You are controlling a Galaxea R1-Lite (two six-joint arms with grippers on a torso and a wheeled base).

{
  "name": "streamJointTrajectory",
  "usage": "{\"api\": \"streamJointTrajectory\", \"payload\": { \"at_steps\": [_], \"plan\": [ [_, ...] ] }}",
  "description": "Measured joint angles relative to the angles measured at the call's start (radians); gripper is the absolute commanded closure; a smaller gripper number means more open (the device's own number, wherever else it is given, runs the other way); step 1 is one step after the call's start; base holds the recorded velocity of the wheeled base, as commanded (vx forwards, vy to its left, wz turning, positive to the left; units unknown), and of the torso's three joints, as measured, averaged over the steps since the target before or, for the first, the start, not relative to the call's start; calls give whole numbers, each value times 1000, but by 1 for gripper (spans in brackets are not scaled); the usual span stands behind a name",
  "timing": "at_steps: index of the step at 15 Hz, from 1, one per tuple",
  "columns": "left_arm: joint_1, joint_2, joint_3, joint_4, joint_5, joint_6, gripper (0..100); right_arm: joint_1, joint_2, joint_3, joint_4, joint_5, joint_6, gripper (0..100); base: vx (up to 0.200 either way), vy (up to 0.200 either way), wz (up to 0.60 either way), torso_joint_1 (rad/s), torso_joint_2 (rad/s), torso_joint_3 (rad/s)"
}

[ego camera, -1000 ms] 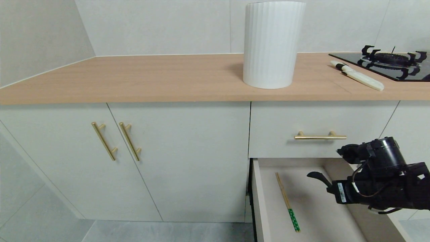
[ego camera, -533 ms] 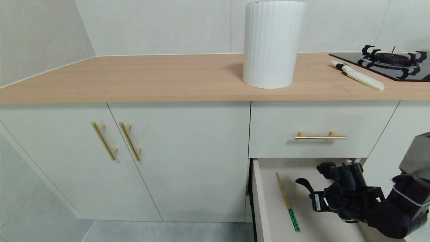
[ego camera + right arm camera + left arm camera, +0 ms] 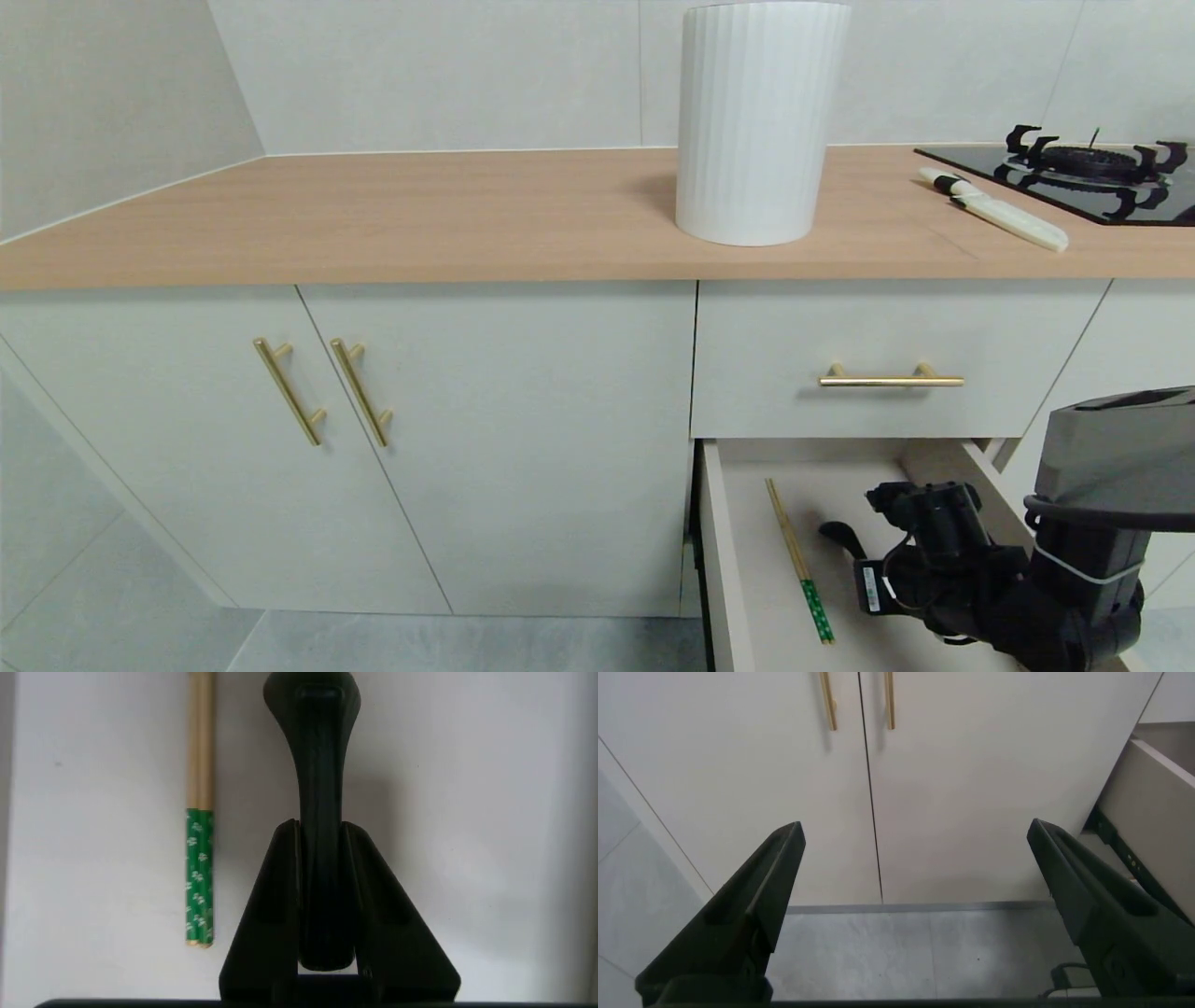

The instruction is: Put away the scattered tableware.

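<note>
A pair of wooden chopsticks [image 3: 794, 555] with green patterned ends lies on the floor of the open lower drawer [image 3: 721, 541]. My right gripper [image 3: 866, 567] hangs low inside that drawer, just right of the chopsticks, shut on a black spoon [image 3: 839, 536] that juts out toward them. In the right wrist view the black spoon [image 3: 313, 728] stands clamped in the right gripper [image 3: 320, 833], with the chopsticks [image 3: 199, 812] beside it. A white-bladed knife [image 3: 994, 209] lies on the counter by the stove. My left gripper [image 3: 915, 840] is open and holds nothing, facing the cabinet doors.
A tall white ribbed container [image 3: 754, 121] stands on the wooden counter [image 3: 420, 215]. A black gas hob [image 3: 1092, 173] sits at the far right. The upper drawer with its brass handle [image 3: 890, 380] is closed. The two cabinet doors [image 3: 373, 439] on the left are closed.
My right gripper has dropped and moved left into the open drawer, carrying the black spoon closer to the chopsticks. The chopsticks and the counter items have stayed put.
</note>
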Motion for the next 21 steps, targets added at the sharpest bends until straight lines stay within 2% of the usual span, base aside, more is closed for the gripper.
{"api": "streamJointTrajectory", "payload": {
  "at_steps": [5, 6, 14, 17, 21],
  "plan": [
    [0, 0, 0, 0, 0, 0, 0, -1, 7, -1, -1, 0, 6, 100, 0, 0, 0, 0, 0, 0],
    [0, 0, 0, 0, 0, 0, 0, -1, 7, -1, -1, 0, 6, 0, 0, 0, 0, 0, 0, 0],
    [0, 0, 0, 0, 0, 0, 0, -1, -9, 3, 0, 1, 21, 0, 0, 0, 0, 0, 0, 0],
    [0, 0, 0, 0, 0, 0, 0, -1, -93, 37, 17, 1, 20, 0, 0, 0, 0, 0, 0, 0],
    [0, 0, 0, 0, 0, 0, 0, -1, -335, 71, 201, 7, 21, 0, 0, 0, 0, 0, 0, 0]
  ]
}}
